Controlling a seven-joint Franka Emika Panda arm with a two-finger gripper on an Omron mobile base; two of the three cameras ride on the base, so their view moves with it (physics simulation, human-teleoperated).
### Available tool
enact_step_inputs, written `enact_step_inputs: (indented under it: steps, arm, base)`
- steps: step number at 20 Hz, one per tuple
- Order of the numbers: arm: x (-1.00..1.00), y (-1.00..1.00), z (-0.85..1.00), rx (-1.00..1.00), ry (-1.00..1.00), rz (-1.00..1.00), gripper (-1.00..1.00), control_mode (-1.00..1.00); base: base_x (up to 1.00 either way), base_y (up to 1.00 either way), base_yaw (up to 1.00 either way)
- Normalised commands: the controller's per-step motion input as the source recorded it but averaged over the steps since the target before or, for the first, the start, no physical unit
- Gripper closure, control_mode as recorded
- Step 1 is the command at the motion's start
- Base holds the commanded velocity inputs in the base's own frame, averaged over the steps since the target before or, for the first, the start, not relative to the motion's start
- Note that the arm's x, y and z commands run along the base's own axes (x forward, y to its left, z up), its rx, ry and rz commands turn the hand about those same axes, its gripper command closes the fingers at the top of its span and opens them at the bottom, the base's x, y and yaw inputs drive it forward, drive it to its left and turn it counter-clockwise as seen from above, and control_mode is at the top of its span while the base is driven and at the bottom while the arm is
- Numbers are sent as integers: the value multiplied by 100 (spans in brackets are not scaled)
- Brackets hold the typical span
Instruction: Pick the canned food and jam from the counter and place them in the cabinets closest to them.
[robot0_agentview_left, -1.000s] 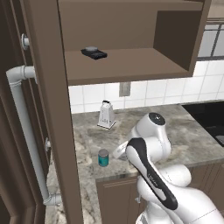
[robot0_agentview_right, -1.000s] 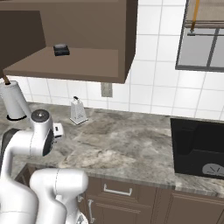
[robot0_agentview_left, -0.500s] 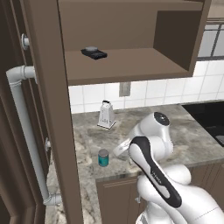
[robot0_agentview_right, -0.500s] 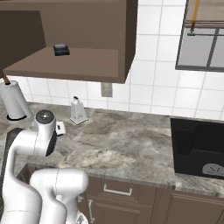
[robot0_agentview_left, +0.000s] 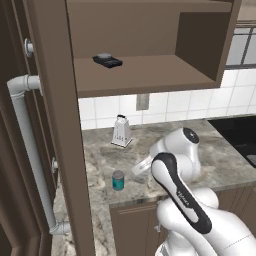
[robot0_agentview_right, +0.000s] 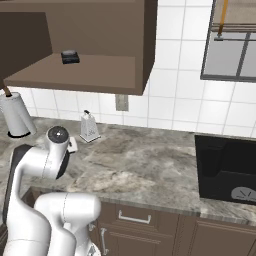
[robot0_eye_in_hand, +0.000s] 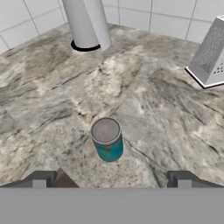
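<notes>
End effector (robot0_eye_in_hand: 111, 179) fingers spread wide, holding nothing, hovering above the counter (robot0_eye_in_hand: 166, 118), canned food (robot0_eye_in_hand: 106, 139) upright just ahead between the fingertips, untouched, metal grater (robot0_eye_in_hand: 211, 54) well beyond.

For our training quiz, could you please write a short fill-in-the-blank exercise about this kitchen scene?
1. The can stands upright on the ____.
2. In the hand view, the gripper is ____, its fingertips wide apart below the can.
3. The metal ____ stands near the tiled wall.
4. A small dark object lies on the cabinet ____.

Missing words: counter; open; grater; shelf
</notes>
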Motion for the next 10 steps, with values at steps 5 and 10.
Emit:
enact_step_inputs:
  steps: [5,10]
  arm:
    - [0,0,-36,7,-11,5,-100,-100]
    - [0,0,-34,5,-9,6,-100,-100]
  base:
    - [0,0,0]
    - [0,0,0]
